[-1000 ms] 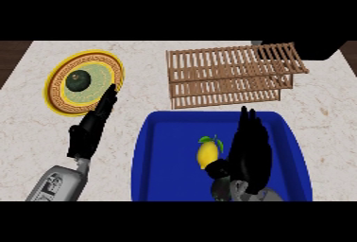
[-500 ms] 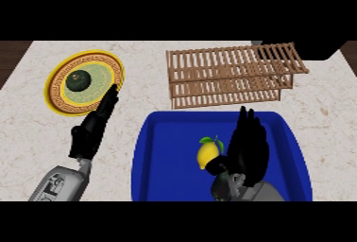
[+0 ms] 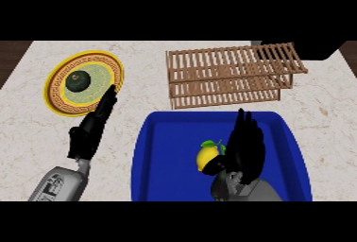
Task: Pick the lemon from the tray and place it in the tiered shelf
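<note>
A yellow lemon (image 3: 207, 155) with a green leaf lies in the blue tray (image 3: 167, 156), slightly left of the tray's middle. My right hand (image 3: 244, 144) hovers over the tray just right of the lemon, its fingers straight and pointing away from me, its thumb touching the lemon's lower right side. The wooden tiered shelf (image 3: 230, 73) stands behind the tray, with nothing on its slats. My left hand (image 3: 92, 130) rests open on the counter left of the tray, fingers pointing up toward the plate.
A yellow patterned plate (image 3: 83, 82) holding a dark green round fruit (image 3: 78, 80) sits at the back left. A dark object fills the back right corner beyond the shelf. The marble counter stretches around the tray.
</note>
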Action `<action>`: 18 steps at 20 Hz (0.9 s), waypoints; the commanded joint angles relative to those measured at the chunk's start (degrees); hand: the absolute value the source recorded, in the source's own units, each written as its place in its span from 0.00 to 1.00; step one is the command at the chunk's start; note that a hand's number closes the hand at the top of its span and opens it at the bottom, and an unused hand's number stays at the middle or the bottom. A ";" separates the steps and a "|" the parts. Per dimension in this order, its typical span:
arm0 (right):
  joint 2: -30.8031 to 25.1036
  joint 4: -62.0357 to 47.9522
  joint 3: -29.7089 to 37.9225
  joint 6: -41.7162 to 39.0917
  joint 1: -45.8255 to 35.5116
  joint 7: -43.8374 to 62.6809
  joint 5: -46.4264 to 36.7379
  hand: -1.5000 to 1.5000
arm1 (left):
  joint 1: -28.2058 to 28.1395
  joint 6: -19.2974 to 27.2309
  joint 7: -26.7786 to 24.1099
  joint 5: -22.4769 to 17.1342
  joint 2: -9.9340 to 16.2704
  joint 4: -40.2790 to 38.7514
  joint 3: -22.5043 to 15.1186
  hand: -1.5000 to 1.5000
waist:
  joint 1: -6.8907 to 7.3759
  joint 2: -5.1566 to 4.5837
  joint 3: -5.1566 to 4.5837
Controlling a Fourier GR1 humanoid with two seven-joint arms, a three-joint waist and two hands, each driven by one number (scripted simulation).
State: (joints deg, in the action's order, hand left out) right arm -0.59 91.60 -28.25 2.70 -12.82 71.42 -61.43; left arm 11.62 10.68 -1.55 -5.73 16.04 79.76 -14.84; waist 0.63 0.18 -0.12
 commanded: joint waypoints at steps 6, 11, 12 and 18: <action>0.57 -2.71 -0.90 1.98 -1.86 13.80 2.06 0.00 | 1.24 -0.01 2.34 0.59 -0.26 1.20 0.86 0.50 | -0.06 -0.12 0.10; 0.57 -8.73 -4.31 8.43 -2.99 13.80 3.09 0.00 | 0.94 -1.64 0.31 0.67 0.13 -0.21 1.23 0.50 | 0.45 -0.38 0.07; 0.58 -7.34 -5.00 6.68 -1.83 13.80 3.27 1.00 | 2.23 0.11 0.83 1.67 -2.03 -1.75 0.63 0.50 | -0.28 -0.32 0.08; 0.58 -8.14 -6.76 1.38 -2.29 13.80 1.60 1.00 | 0.52 -1.07 2.24 1.53 -0.23 1.37 1.48 0.50 | -0.06 -0.13 0.08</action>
State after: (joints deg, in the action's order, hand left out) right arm -0.20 86.66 -32.75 4.96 -13.23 71.40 -57.70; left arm 11.93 10.13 0.10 -4.41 15.30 80.88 -13.81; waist 0.58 0.54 -0.14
